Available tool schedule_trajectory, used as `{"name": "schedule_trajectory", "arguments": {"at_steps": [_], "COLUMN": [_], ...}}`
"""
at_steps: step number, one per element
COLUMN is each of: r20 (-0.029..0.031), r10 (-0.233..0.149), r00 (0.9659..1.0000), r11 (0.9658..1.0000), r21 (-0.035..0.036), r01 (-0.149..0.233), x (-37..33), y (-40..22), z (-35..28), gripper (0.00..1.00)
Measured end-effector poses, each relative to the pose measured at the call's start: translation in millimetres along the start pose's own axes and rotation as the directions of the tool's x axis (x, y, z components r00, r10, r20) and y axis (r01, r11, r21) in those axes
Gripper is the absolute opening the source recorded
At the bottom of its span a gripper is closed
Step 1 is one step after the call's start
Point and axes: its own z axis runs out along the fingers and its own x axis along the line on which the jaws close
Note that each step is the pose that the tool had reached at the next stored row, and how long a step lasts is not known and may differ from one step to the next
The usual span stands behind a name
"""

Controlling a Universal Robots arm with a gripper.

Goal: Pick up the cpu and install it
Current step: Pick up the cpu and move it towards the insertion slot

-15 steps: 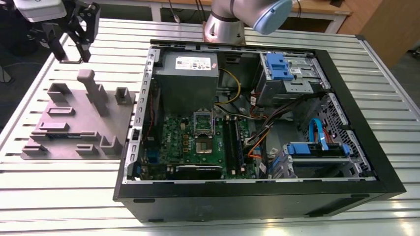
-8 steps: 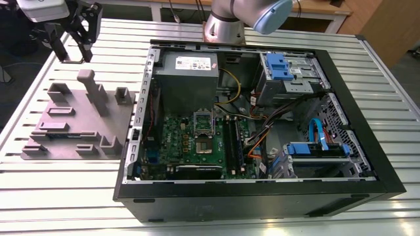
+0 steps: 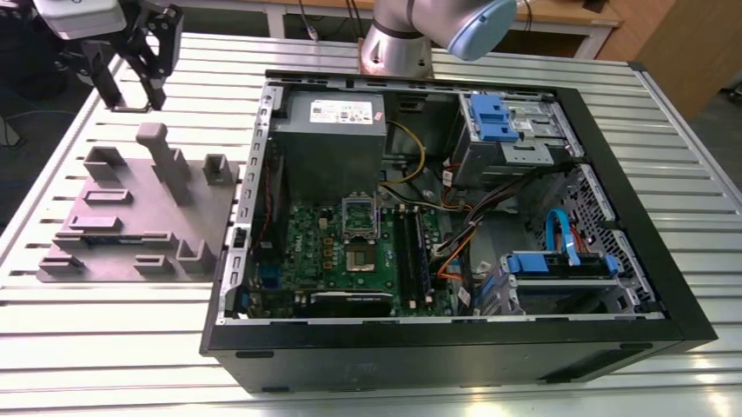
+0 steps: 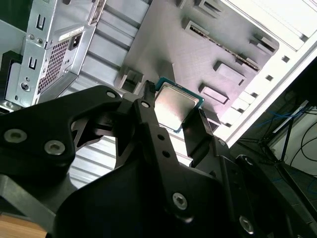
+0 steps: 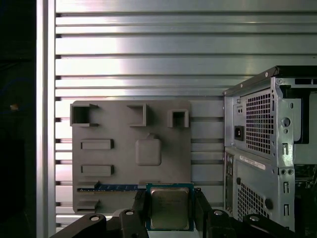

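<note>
Cpu (image 5: 169,208) level, top up, in claw (image 4: 173,106)

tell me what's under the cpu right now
The cpu, clamped in the gripper, hangs above the grey fixture plate on the slatted table in the first wrist view. The patch of plate directly beneath it is covered by the chip itself.

The exterior view looks down on the counter (image 3: 116,347), computer case (image 3: 464,347) and grey fixture plate (image 3: 134,217). Both wrist views peer closely past the pincer (image 5: 169,201) at plate and case: the first straight down, the second obliquely.
</note>
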Motion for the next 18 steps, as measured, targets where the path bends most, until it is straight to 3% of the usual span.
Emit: {"name": "schedule_trajectory", "arguments": {"at_steps": [18], "r20": [0.0000], "r10": [0.000], "r00": [1.0000], "r11": [1.0000], "r21": [-0.0001], "r01": [0.000], "x": [-6.5], "y": [0.1], "z": [0.0], "gripper": [0.47]}}
